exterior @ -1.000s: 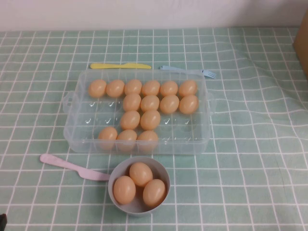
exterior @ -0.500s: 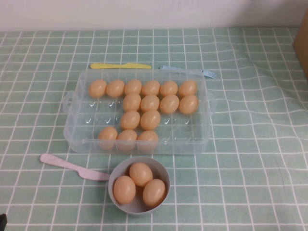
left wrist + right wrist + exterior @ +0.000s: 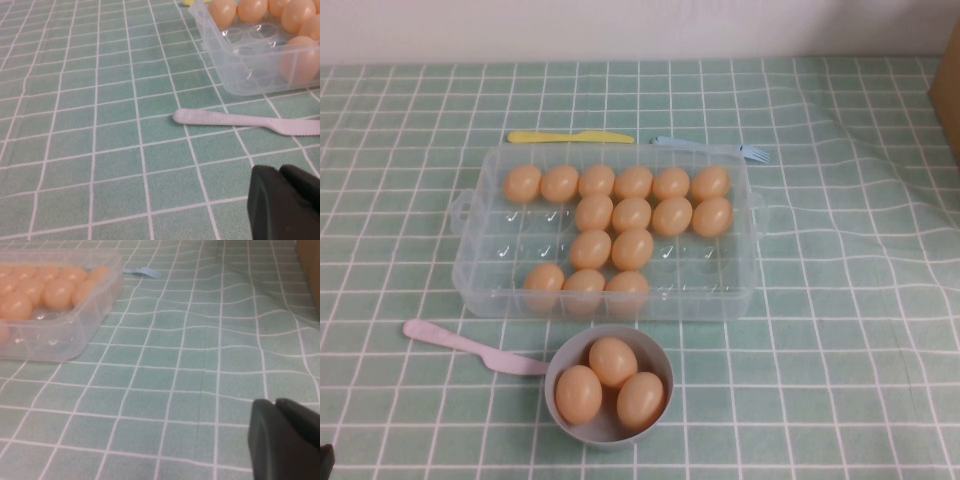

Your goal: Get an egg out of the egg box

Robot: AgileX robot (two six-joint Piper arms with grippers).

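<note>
A clear plastic egg box stands open in the middle of the table with several tan eggs in it. A grey bowl in front of the box holds three eggs. My left gripper is shut and empty, low over the cloth at the near left, apart from the box. My right gripper is shut and empty at the near right, far from the box. Only a dark tip of the left arm shows in the high view.
A pink plastic knife lies left of the bowl, also in the left wrist view. A yellow knife and a blue fork lie behind the box. A cardboard box stands at the far right. The checked cloth is wrinkled on the right.
</note>
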